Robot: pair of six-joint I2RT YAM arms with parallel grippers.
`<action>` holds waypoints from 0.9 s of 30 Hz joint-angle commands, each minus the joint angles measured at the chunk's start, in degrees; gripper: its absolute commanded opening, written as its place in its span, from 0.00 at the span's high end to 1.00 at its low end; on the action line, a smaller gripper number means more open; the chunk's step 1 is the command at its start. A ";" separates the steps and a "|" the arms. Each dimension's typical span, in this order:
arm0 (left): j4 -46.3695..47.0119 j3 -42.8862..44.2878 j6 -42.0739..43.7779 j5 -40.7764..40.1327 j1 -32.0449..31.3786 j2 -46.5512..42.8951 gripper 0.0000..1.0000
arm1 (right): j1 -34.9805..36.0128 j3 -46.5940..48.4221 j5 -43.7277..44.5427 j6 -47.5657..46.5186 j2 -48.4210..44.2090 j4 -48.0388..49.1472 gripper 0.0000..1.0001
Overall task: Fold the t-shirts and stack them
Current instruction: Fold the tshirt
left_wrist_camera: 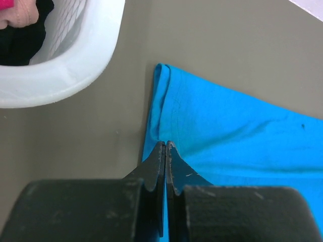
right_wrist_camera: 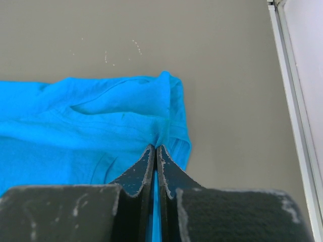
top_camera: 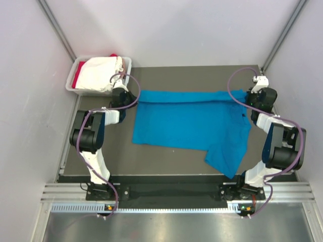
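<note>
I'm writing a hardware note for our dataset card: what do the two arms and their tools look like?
The left arm and right arm both have black joint housings joined by white links, each trailing a looping mauve cable. The left tool and right tool each end in two black wedge-shaped fingers tapering to thin tips, their surfaces scuffed with pale flecks.

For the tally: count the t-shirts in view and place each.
At least 5: blue shirt spread on the table, white shirt atop the tub, red, pale pink and black ones in the tub too; more may be hidden.
</note>
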 commanded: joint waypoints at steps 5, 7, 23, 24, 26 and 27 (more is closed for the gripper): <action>3.11 -1.69 0.79 -0.14 -0.30 -3.28 1.00 | -0.81 0.71 0.60 -0.86 -2.18 0.52 1.00; 2.93 -2.04 0.88 -0.49 -0.38 -3.46 1.00 | -0.81 0.88 0.43 -0.85 -2.10 0.43 1.00; 2.84 -2.74 1.15 -0.76 -0.38 -4.25 1.00 | -0.90 0.79 0.16 -0.77 -2.54 -0.80 1.00; 2.84 -2.83 1.15 -0.76 -0.47 -4.25 1.00 | -0.90 0.79 0.08 -0.77 -2.54 -0.80 1.00; 2.76 -2.83 0.97 -0.67 -0.38 -4.25 1.00 | -0.81 0.88 0.07 -0.77 -2.45 -1.06 1.00; 2.84 -2.83 1.06 -0.67 -0.47 -4.25 1.00 | -0.90 0.97 0.07 -0.77 -2.54 -1.24 1.00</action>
